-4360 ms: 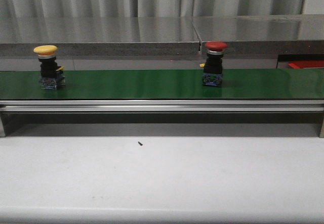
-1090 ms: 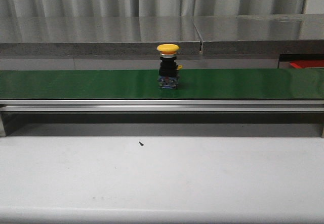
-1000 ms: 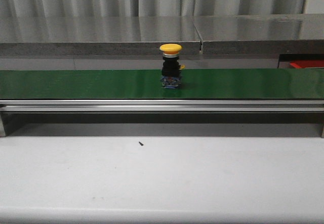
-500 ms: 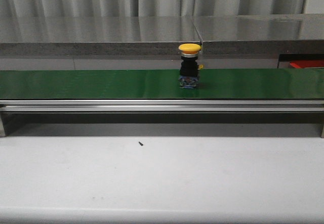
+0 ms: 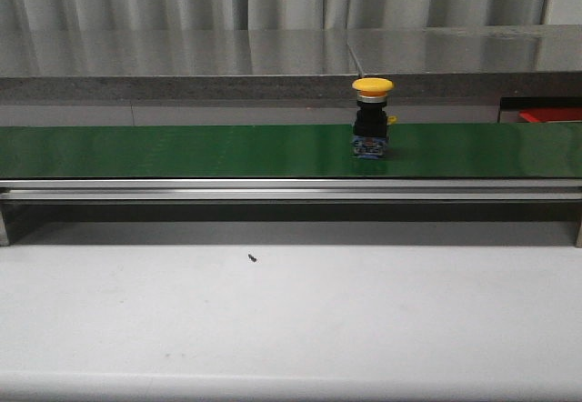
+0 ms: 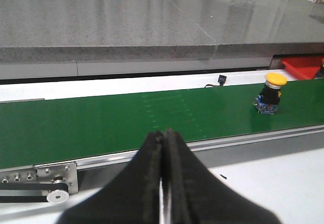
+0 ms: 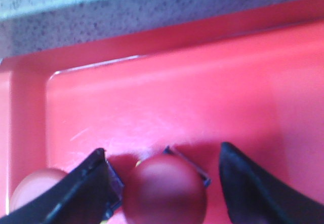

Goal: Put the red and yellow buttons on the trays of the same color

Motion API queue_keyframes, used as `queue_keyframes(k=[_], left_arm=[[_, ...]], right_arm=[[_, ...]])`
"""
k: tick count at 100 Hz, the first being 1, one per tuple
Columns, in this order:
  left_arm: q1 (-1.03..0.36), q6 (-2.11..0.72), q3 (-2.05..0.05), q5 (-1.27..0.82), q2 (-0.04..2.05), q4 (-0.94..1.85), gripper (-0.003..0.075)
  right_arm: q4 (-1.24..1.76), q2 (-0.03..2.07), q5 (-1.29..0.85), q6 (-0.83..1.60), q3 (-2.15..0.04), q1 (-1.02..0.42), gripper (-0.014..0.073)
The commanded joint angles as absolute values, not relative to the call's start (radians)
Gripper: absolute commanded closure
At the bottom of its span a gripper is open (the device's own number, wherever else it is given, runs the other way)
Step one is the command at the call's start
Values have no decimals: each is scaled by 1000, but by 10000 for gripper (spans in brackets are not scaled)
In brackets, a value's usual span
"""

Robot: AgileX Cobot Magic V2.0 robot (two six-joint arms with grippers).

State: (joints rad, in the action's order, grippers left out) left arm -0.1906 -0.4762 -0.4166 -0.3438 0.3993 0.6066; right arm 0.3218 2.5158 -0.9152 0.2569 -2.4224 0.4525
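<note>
Right claw [image 7: 164, 183] wide around red button [image 7: 164, 191] over red tray [image 7: 152, 92]; left claw [image 6: 163, 183] pinched empty.

No text, label, brand or number can be read anywhere. The blue base of the yellow mushroom-head push button [image 5: 372, 118] may carry markings, but it is too small to tell.

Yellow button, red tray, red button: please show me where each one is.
yellow button [image 5: 373, 85], front view, on its cap.
red tray [image 7: 167, 102], right wrist view, on its floor.
red button [image 7: 164, 188], right wrist view, on its cap.
</note>
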Motion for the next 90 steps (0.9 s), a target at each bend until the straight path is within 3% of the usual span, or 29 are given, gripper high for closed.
queue_keyframes(k=[1, 30, 72, 90], left_arm=[[-200, -479, -445, -278, 407, 628, 739], [-200, -479, -445, -278, 407, 628, 739], [-200, -479, -445, -278, 407, 628, 739], [-200, -479, -445, -278, 407, 628, 739]], right_arm=[[344, 2431, -853, 268, -2458, 457, 99], [351, 2325, -892, 305, -2459, 461, 99], [471, 2111, -1182, 377, -2453, 451, 99], [484, 2006, -1224, 400, -2355, 435, 99]])
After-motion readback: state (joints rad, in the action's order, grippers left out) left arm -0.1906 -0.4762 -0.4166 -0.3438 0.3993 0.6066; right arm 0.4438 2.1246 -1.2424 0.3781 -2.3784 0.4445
